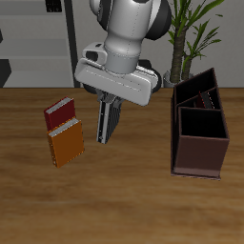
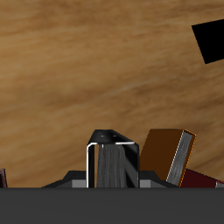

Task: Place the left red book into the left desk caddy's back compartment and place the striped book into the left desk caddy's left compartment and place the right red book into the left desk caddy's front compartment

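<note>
The jaws pinch the striped book [image 1: 109,121] by its upper edge, hanging upright above the worktop [image 1: 124,205] beside the orange book [image 1: 67,146]; thin, stiff and probably light, it should ride steadily to the caddy [image 1: 199,129].

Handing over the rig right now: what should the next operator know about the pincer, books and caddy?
The pincer is shut on the striped book, held upright above the table.
The right red book lies beside the orange book.
A reddish shape at the back of the left desk caddy may be the left red book; unclear.
Left: striped book into the left compartment, right red book into the front.
</note>
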### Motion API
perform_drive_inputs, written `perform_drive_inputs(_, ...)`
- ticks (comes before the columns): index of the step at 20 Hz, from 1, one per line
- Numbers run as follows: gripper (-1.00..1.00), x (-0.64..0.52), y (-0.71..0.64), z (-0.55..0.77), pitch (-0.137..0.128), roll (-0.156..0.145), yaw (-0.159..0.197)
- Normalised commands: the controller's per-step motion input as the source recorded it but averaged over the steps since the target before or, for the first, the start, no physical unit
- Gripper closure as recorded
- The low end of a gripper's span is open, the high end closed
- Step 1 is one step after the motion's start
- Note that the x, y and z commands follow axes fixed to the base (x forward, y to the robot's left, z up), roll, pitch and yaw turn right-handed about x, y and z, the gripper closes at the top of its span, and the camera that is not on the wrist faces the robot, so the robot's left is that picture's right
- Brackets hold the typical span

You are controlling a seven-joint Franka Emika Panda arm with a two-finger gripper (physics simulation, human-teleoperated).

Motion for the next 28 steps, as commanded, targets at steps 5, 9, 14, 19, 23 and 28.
perform_drive_inputs(5,1.00,-0.34,0.45,0.09,-0.006,0.013,0.023)
perform_drive_inputs(9,1.00,-0.29,0.34,0.09,-0.023,0.010,0.004)
perform_drive_inputs(14,1.00,-0.43,0.41,0.07,-0.071,0.050,0.046)
perform_drive_inputs(19,1.00,-0.31,0.29,-0.05,-0.025,0.035,0.038)
perform_drive_inputs(23,1.00,-0.20,0.15,-0.02,-0.018,0.013,0.021)
perform_drive_inputs(28,1.00,-0.30,0.12,-0.02,0.017,0.015,0.011)
